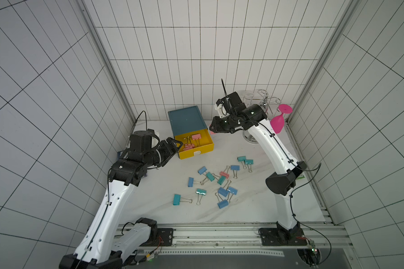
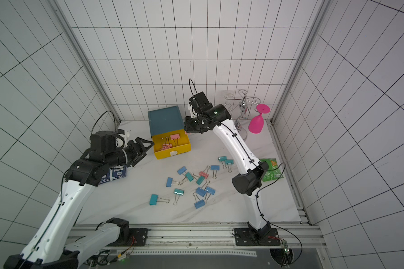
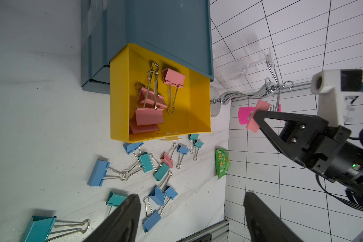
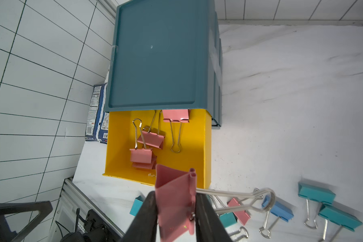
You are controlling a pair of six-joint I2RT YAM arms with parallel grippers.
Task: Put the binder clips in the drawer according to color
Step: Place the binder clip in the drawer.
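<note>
The dark-teal drawer cabinet (image 1: 186,120) stands at the back of the table with its yellow top drawer (image 1: 207,149) pulled out. Several pink binder clips (image 4: 152,139) lie inside it. My right gripper (image 4: 175,196) hangs just right of the yellow drawer's back corner, shut on a pink binder clip (image 4: 172,184) whose wire handles stick out sideways. My left gripper (image 1: 176,145) stands open and empty beside the drawer's left wall. Several blue and teal clips (image 1: 223,192) and one pink clip (image 1: 224,174) lie loose on the table in front.
A pink wine glass (image 1: 278,123) hangs from a chrome rack (image 1: 265,102) in the back right corner. A green packet (image 2: 272,172) lies under my right arm, and a dark-blue packet (image 2: 116,173) under my left arm. Tiled walls close in three sides.
</note>
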